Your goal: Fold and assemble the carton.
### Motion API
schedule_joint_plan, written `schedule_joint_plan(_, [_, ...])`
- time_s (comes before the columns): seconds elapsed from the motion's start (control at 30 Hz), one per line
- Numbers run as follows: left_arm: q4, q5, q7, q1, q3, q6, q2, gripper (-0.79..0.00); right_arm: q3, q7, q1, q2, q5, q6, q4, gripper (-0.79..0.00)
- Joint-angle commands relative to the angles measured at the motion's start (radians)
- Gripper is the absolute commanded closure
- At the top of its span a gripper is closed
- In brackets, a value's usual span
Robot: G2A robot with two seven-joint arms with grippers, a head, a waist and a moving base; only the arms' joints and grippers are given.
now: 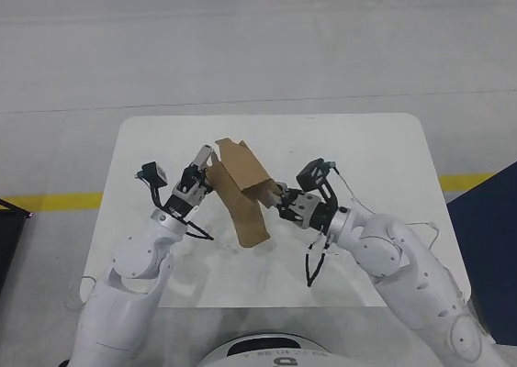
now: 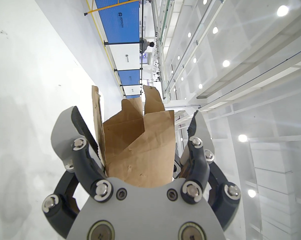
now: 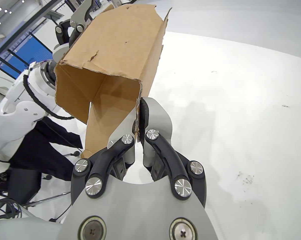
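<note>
A: Where's the carton (image 1: 244,188)?
B: Over the middle of the white table (image 1: 377,147), an open tube! Right gripper (image 3: 139,116) pinches one wall edge.
A: Left gripper (image 2: 135,112)?
B: Jaws spread wide, carton flaps between them.

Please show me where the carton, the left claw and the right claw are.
carton (image 1: 244,188), top view, middle of its brown wall.
left claw (image 2: 135,113), left wrist view, midway between its fingertips.
right claw (image 3: 139,116), right wrist view, midway between fingertips, at the carton's edge.
</note>
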Motion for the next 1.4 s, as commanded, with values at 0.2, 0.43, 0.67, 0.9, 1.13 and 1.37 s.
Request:
schedule_joint_plan(0.2, [0.024,0.011,-0.003,0.013,-0.013,-0.008,0.002,-0.785,0.054,-0.097,-0.014,0.006,-0.020,-0.073,-0.035,0.000])
schedule_joint_plan(0.43, [0.087,0.041,0.017,0.011,-0.062,-0.037,0.006,-0.785,0.119,-0.209,-0.033,0.011,0.039,-0.179,-0.048,0.000])
schedule_joint_plan(0.67, [0.108,0.042,0.001,0.014,-0.134,-0.070,0.014,-0.785,0.147,-0.367,-0.067,0.009,0.495,-0.478,-0.053,0.000])
schedule_joint_plan(0.9, [0.047,0.029,-0.044,0.002,-0.133,-0.114,0.014,-0.785,0.079,-0.246,0.009,0.009,0.748,-0.575,0.080,0.000])
schedule_joint_plan(1.13, [-0.021,0.037,-0.147,0.005,-0.144,-0.209,0.019,-0.785,0.051,-0.193,0.034,0.001,0.513,-0.445,0.136,0.000])
schedule_joint_plan(1.37, [0.012,-0.006,-0.174,0.020,-0.133,-0.275,0.018,-0.785,0.028,-0.097,0.055,0.001,0.424,-0.344,0.152,0.000])
